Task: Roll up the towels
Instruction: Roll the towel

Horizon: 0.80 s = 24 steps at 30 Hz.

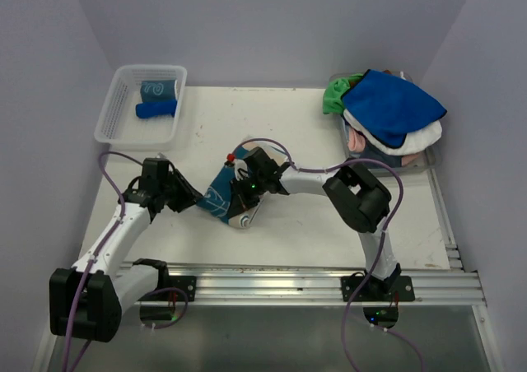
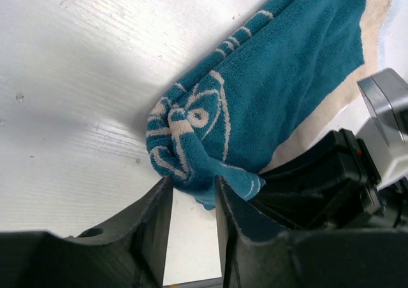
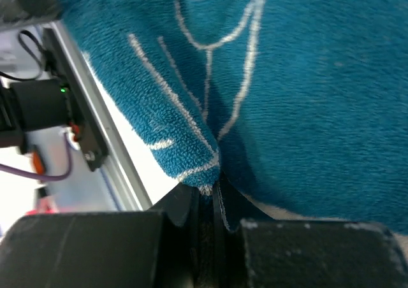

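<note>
Where the right gripper meets cloth, its jaws are pressed together, pinching a folded edge of the teal towel.

Item, left gripper: fingers set a little apart, a strip of bare table showing between them. The towel's folded corner sits right at their tips. Whether they nip it cannot be told.

Item, teal towel: teal pile with beige swirls and a beige underside. It lies on the white table between the two grippers, near the middle and toward the front. The end by the left gripper is loosely folded; the rest lies mostly flat.

Item, mesh basket: clear plastic, at the far left corner of the table, well apart from both grippers. It holds a rolled teal towel and, just in front of it, a rolled blue towel.

Item, loose pile at the far right corner: a royal blue towel on top, a green towel showing at its left, a white towel beneath, and a pink towel at the lower left edge. All are unrolled and heaped together.
</note>
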{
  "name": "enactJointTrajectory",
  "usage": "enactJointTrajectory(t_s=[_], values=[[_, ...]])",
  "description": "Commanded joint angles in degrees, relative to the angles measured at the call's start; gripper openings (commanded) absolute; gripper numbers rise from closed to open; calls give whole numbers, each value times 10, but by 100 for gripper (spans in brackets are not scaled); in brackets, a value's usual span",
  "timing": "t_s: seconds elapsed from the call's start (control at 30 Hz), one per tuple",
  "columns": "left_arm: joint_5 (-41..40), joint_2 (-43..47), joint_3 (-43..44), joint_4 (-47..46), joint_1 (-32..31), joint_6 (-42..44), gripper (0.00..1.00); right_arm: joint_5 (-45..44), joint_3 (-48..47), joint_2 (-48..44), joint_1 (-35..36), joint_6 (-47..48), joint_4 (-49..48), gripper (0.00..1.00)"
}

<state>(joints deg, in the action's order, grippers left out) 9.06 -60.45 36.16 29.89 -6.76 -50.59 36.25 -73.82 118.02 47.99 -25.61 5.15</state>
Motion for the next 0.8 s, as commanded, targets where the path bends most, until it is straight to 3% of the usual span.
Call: enactJointTrajectory(t_s=[0.0,0.1,0.23,0.33,0.77], values=[[33,33,-24,-56,4,4,35,44,7,16,-19,-54,-34,0],[61,38,-38,-82,1,15,22,50,4,23,-25,-59,-27,0],[96,1,-29,-101,-4,30,16,50,-4,28,-31,-54,-9,0],[112,-19,-29,-114,-5,31,15,51,-13,35,-32,-53,0,0],[50,-111,-16,-154,-6,31,18,27,-17,28,-33,-37,33,0]])
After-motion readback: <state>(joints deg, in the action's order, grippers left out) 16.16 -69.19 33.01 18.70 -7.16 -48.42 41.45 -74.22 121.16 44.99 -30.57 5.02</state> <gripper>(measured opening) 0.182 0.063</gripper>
